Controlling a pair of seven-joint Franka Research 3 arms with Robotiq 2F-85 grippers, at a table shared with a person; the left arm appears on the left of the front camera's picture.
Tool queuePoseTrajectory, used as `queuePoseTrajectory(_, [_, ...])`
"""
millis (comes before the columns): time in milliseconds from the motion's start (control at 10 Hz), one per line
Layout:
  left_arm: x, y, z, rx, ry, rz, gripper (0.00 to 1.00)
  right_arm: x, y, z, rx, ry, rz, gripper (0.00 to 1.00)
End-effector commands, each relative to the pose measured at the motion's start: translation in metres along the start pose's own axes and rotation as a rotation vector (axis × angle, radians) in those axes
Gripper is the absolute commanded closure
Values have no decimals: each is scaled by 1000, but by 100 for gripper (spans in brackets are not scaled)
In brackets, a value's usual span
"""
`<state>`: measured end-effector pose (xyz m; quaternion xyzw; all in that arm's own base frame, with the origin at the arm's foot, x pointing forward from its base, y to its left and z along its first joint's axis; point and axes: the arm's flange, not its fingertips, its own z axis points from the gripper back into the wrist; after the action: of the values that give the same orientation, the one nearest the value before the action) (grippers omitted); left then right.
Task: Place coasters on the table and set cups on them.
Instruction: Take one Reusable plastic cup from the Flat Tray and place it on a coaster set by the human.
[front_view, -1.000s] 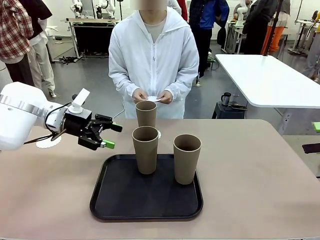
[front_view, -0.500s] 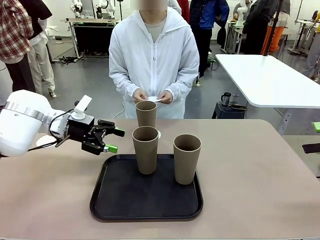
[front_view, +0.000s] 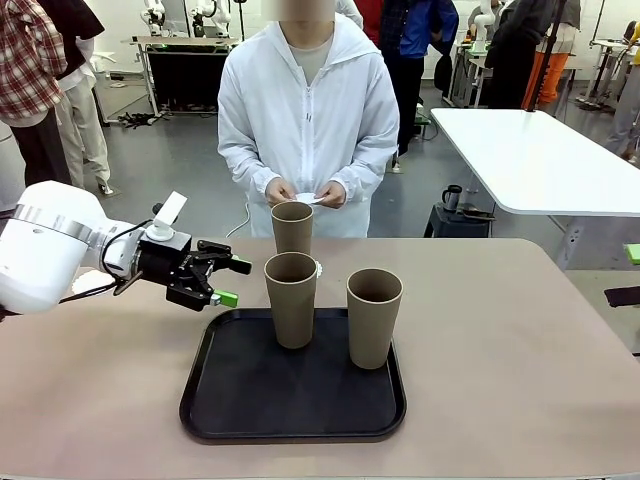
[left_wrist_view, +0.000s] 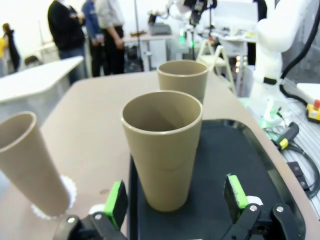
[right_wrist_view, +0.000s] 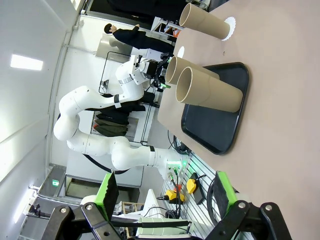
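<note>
Beige table (front_view: 520, 330) had one cup (front_view: 292, 228) on a coaster (front_view: 317, 268) mid-frame, two more on the black tray (front_view: 230, 400). Left hand (front_view: 233, 282) hung wide open, empty, just left of the left tray cup (front_view: 291, 300); likely next: straddle it, close.

Two cups (front_view: 291, 300) on the tray (front_view: 230, 400) — third cup (front_view: 292, 228) behind it, on a coaster (left_wrist_view: 71, 189)
</note>
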<state>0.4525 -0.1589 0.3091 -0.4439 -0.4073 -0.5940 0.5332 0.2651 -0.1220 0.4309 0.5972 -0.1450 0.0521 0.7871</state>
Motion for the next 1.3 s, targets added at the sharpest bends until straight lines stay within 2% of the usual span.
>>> queuePoseTrajectory(0, [1, -1, 2, -11, -10, 0, 0, 1, 0, 1, 14, -4, 15, 0])
queuePoseTrajectory(400, [0, 0, 0, 0, -1, 0, 0, 1, 0, 1, 14, -4, 15, 0])
queuePoseTrajectory(700, [-17, 3, -20, -41, 52, -75, 0, 1, 0, 1, 14, -4, 15, 0])
queuePoseTrajectory(1200, [-28, 11, -50, -2, 50, -129, 0, 1, 0, 1, 14, -4, 15, 0])
